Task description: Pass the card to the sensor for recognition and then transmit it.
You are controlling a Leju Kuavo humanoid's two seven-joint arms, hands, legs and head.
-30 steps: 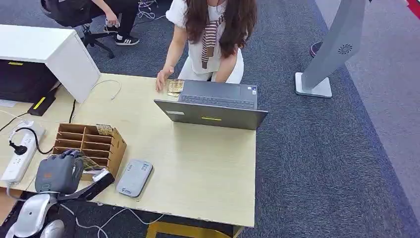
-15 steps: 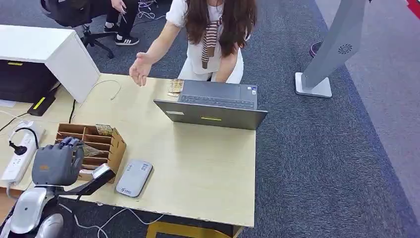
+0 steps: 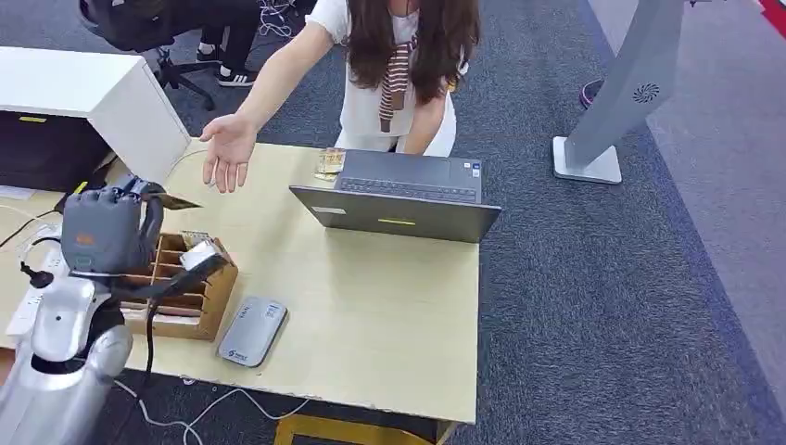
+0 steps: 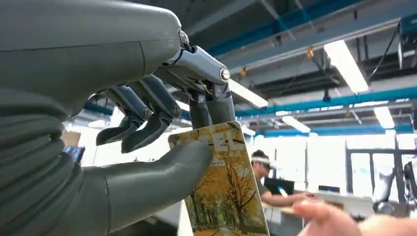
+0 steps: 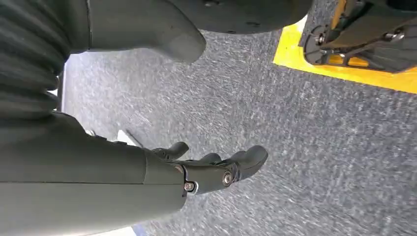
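Your left hand (image 3: 104, 230) rose from the wooden organizer (image 3: 190, 287) since a second ago, pinching the card (image 4: 223, 187) above the bench (image 3: 371, 306); the person's hand (image 3: 225, 150) reached toward it; your right hand (image 5: 216, 169) hung empty, fingers apart.

We see the table (image 3: 371, 306) with a laptop (image 3: 399, 199) at its far edge and a person (image 3: 399, 65) behind it, whose hand (image 3: 222, 153) reaches over the far left corner. Our left hand (image 3: 107, 227) holds a card (image 4: 223, 191) above the slotted box (image 3: 181, 278) near the left front. The sensor (image 3: 252, 332) lies just right of the box. A power strip (image 3: 23, 306) lies left of it.
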